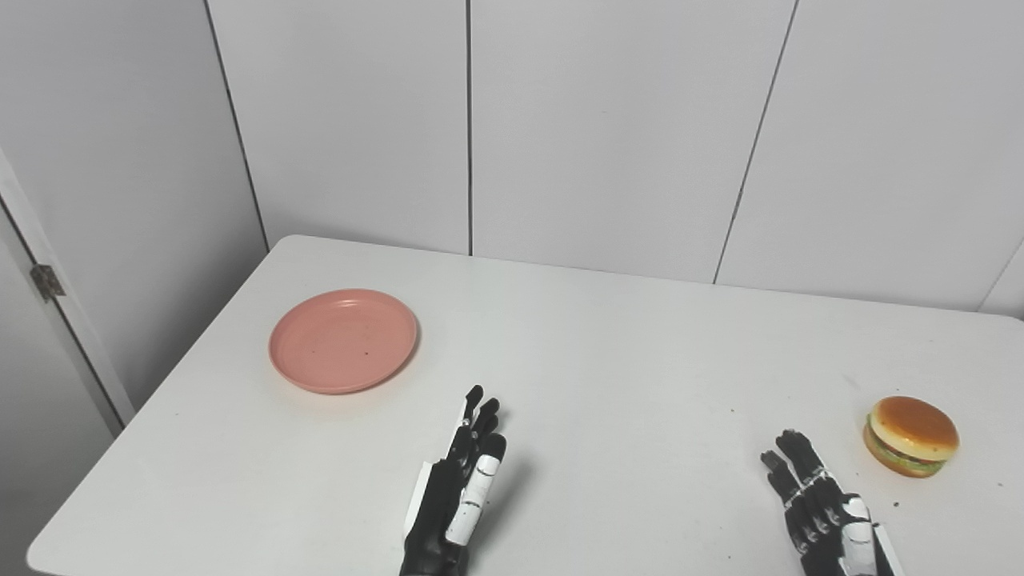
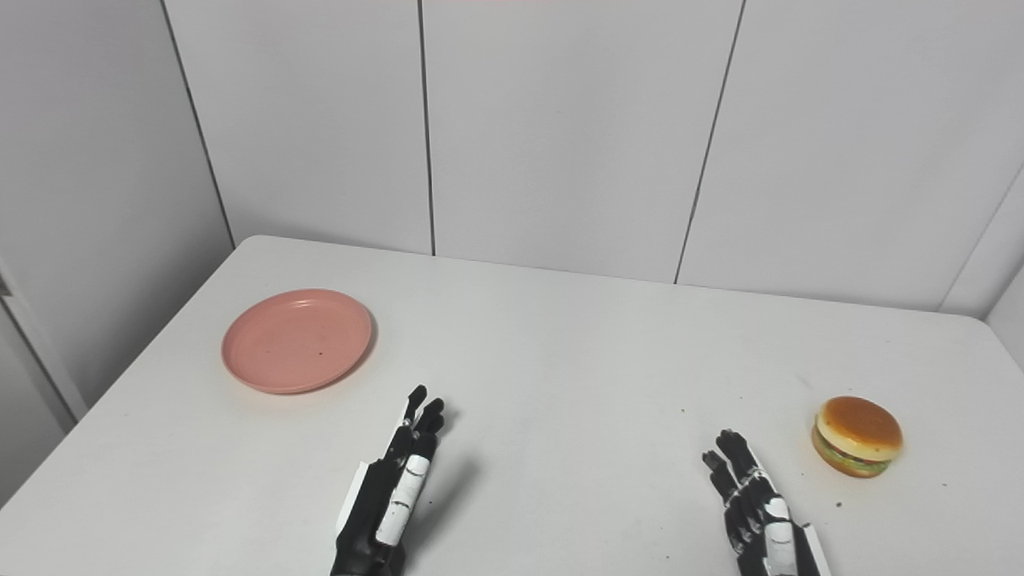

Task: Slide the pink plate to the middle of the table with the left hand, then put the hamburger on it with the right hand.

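The pink plate (image 1: pixel 343 340) lies empty on the left part of the white table (image 1: pixel 608 360). The hamburger (image 1: pixel 911 436) sits near the table's right side. My left hand (image 1: pixel 458 496) is open, fingers straight and pointing away, near the front edge, to the right of and nearer than the plate, apart from it. My right hand (image 1: pixel 820 508) is open and empty, just left of and nearer than the hamburger, not touching it. In the right eye view the plate (image 2: pixel 297 340), hamburger (image 2: pixel 857 436) and both hands (image 2: pixel 392 492) (image 2: pixel 756 508) stand the same way.
White wall panels (image 1: pixel 608 136) rise right behind the table's far edge. The table's left edge runs diagonally past the plate, with a door frame and hinge (image 1: pixel 46 282) beyond it. A few small dark specks (image 1: pixel 896 506) lie near the hamburger.
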Controlling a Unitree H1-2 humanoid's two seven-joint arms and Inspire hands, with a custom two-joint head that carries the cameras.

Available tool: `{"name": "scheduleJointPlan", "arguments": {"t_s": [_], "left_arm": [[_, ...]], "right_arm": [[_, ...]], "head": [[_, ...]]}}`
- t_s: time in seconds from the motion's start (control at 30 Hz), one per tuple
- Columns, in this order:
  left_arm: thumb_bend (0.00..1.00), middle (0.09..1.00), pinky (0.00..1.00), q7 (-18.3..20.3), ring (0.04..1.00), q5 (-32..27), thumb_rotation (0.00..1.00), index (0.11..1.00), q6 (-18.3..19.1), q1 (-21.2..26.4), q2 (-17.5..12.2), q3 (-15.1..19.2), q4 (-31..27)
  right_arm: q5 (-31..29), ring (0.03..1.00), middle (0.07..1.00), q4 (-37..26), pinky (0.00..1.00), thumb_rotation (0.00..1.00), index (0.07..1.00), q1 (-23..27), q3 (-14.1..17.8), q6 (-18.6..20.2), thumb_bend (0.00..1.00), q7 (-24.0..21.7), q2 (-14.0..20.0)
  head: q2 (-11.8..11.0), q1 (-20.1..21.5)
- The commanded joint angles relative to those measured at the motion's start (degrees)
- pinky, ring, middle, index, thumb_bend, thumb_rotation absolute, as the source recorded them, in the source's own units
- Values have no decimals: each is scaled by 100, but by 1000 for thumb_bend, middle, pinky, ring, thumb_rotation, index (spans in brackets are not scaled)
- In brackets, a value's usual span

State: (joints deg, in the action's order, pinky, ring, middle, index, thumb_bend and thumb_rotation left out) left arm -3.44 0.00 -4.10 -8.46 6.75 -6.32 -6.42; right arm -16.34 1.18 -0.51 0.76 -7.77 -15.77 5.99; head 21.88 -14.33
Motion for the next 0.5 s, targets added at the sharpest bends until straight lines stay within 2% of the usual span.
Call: {"name": "scheduleJointPlan", "arguments": {"t_s": [0.0,0.1,0.3,0.47], "left_arm": [[763,958,1000,59,969,-166,869,1000,190,-420,88,-10,-232],[839,936,1000,41,965,-224,868,995,269,-318,71,15,-597],[852,931,1000,-18,951,-216,902,966,351,199,30,236,-1105],[908,946,1000,29,956,-314,878,955,592,681,-81,502,-1351]], "right_arm": [[33,937,957,717,1000,1000,914,177,149,159,803,81,155],[24,932,955,703,1000,1000,912,184,145,192,793,88,150],[85,932,955,674,1000,1000,910,175,115,170,787,111,134],[148,926,953,619,1000,1000,907,148,100,153,805,138,86]], "head": [[20,-1],[33,-9],[68,24],[95,96]]}}
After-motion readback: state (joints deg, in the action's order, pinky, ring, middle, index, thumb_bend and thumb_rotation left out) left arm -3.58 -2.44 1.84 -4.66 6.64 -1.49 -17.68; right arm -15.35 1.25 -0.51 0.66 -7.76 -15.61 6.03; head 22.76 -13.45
